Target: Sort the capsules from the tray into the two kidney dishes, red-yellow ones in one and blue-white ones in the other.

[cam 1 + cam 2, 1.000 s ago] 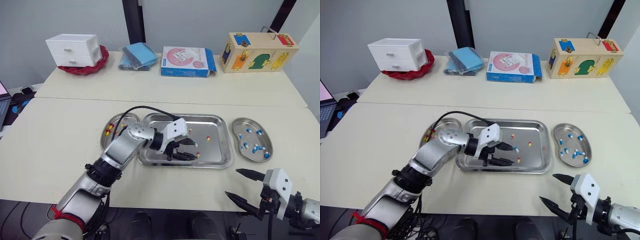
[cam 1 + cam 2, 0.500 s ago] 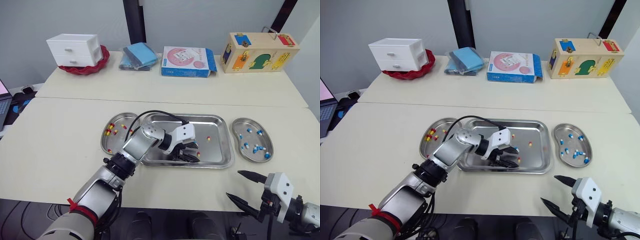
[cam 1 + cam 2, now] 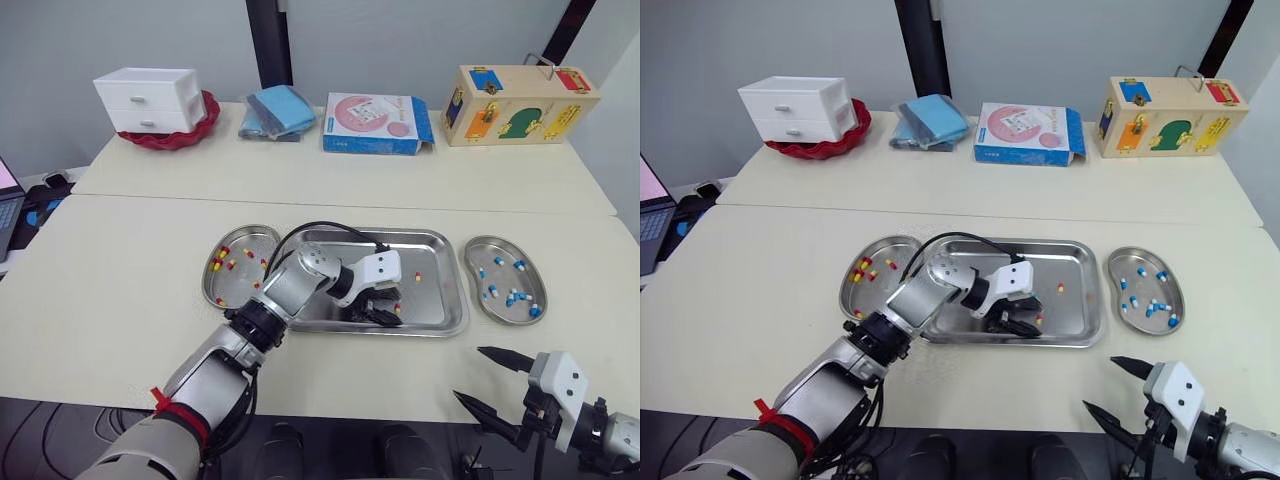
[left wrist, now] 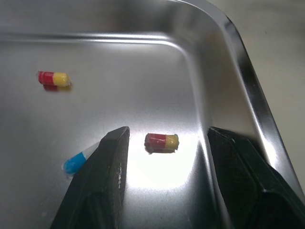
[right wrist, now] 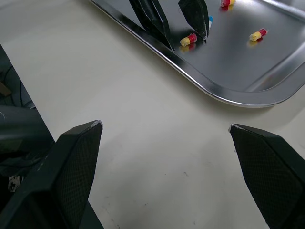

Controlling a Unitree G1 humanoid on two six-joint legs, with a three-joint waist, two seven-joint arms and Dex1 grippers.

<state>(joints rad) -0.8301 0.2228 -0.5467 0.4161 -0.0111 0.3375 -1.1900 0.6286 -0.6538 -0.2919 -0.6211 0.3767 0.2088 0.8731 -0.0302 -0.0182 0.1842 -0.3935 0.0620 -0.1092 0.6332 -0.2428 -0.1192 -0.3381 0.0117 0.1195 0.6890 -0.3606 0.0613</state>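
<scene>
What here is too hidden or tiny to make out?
- Left wrist view: the blue-white capsule is partly hidden behind a finger of the left gripper.
- Eye views: the left gripper covers part of the tray, so capsules beneath cannot be counted.
- Eye views: the laptop is cut by the left edge.

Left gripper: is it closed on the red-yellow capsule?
No, the left gripper is open; the red-yellow capsule lies untouched on the tray in its gap.
</scene>
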